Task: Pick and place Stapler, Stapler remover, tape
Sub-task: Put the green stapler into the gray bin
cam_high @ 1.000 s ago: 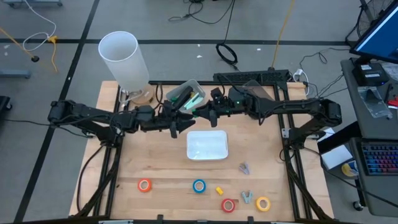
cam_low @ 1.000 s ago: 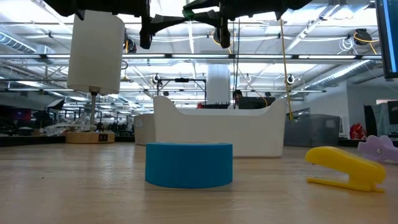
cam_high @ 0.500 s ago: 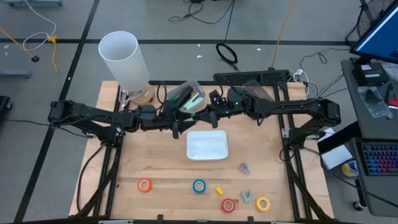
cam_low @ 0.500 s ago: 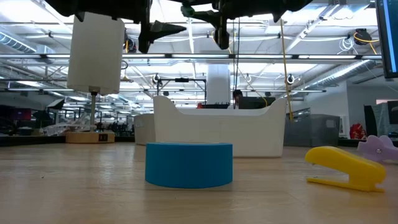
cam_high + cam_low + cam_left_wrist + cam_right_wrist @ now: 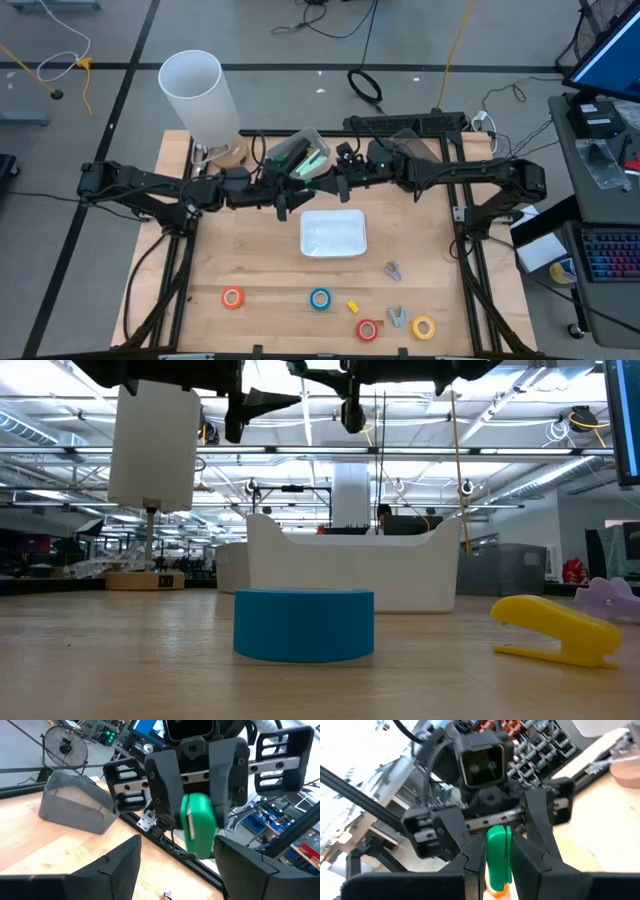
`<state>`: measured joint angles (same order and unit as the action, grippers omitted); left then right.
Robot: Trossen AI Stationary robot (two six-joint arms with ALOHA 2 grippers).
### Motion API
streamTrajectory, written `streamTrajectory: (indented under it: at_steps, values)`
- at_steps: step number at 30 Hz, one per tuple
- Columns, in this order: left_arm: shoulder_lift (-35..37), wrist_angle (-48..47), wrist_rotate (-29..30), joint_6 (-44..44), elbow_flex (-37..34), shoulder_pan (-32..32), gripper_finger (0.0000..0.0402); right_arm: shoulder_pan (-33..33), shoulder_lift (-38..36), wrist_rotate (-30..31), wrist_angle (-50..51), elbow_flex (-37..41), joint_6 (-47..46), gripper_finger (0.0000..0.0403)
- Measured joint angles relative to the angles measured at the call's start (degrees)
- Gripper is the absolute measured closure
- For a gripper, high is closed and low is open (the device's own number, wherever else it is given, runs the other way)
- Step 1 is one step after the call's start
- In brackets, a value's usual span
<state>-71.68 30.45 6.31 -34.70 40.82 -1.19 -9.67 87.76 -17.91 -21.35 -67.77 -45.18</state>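
So the right end effector (image 5: pixel 200 815) stayed clamped on the green stapler (image 5: pixel 199 822) while the left end effector (image 5: pixel 290 199), spread wide, edged closer facing it, looking like a mid-air handover.

No text or label seems readable on anything.

Robotics lab: wooden desk (image 5: pixel 250 270) on metal framing, floor cables (image 5: pixel 365 85) at 12 o'clock, ceiling trusses (image 5: pixel 520 420), monitor (image 5: pixel 610 55).

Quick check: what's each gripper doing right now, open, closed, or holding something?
Left gripper: open, empty, facing the right gripper.
Right gripper: shut on the green stapler, above the table's far side.
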Motion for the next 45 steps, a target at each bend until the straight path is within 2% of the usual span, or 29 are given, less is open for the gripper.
streamTrajectory:
  at_steps: [7, 12, 22, 26, 35, 41, 45]
  values:
    - [0.0, 0.3, -1.3, 0.0, 0.0, 0.0, 0.0178, 0.0, 0.2, 0.7, 0.9, 0.0, -0.6, 0.0348]
    - [0.0, 3.3, -1.3, 1.2, -0.1, 0.0, 0.0181, 0.4, 0.2, 1.6, 1.4, 0.0, -0.6, 0.0348]
    - [0.0, 2.5, -1.8, 2.0, -0.1, -0.2, 0.0192, 0.9, 0.2, 4.4, 1.5, 0.0, -0.6, 0.0348]
    - [0.0, 1.8, -2.0, 2.5, -0.1, -0.3, 0.0220, 1.1, 0.2, 4.4, 1.4, 0.0, -1.1, 0.0348]
    - [0.0, 1.8, -2.9, 2.7, -0.1, -1.3, 0.0311, 1.2, 0.2, 4.3, 1.3, 0.0, -1.3, 0.0348]
    - [0.0, 1.5, -4.9, 2.2, -0.1, -2.4, 0.0329, 1.2, 0.2, 4.4, 1.4, 0.0, -0.9, 0.0344]
    - [0.0, 1.2, -5.0, 3.1, -0.1, -2.6, 0.0334, 1.1, 0.2, 4.5, 1.4, 0.0, -1.0, 0.0319]
